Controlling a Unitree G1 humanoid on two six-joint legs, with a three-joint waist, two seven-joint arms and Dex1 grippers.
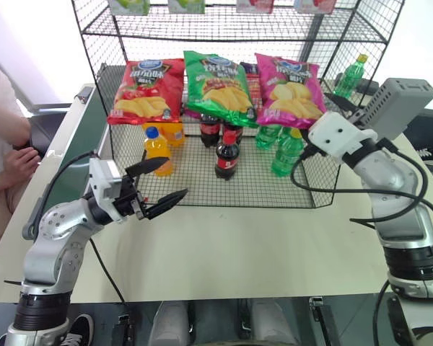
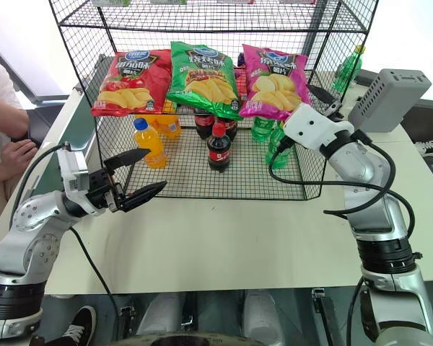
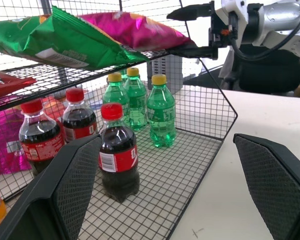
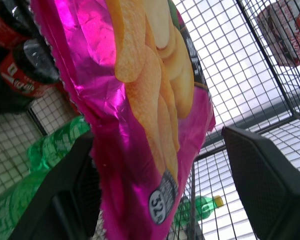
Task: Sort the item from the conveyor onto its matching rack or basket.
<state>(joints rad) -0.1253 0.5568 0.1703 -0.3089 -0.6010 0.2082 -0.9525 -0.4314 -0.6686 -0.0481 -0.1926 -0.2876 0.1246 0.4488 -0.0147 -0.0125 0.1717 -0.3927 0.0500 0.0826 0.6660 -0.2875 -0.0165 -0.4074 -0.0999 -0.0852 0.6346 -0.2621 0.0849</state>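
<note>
Magenta-pink crisp bag (image 1: 291,89) lies on the middle tier of the black wire rack (image 1: 202,32), rightmost of three, sloping down toward the front with its long axis running front to back; green crisp bag (image 1: 218,86) sits just beside it, red crisp bag (image 1: 144,90) beyond that; soda bottles (image 1: 227,153) stand on the tier below. Right gripper (image 3: 192,31) is the nearer, at the bag's front right corner; in the right wrist view its jaws stand apart either side of the bag's lower edge, not clamped on it; judged released, placement apparently done. Left gripper (image 1: 162,184) hovers over the counter (image 1: 224,245) well apart from the bag, jaws wide apart and empty. Conveyor (image 1: 72,133) runs along the left; a person's hand (image 1: 18,160) rests near it. Next move, in my judgement, is a straight withdrawal of the right arm without snagging the bag.
</note>
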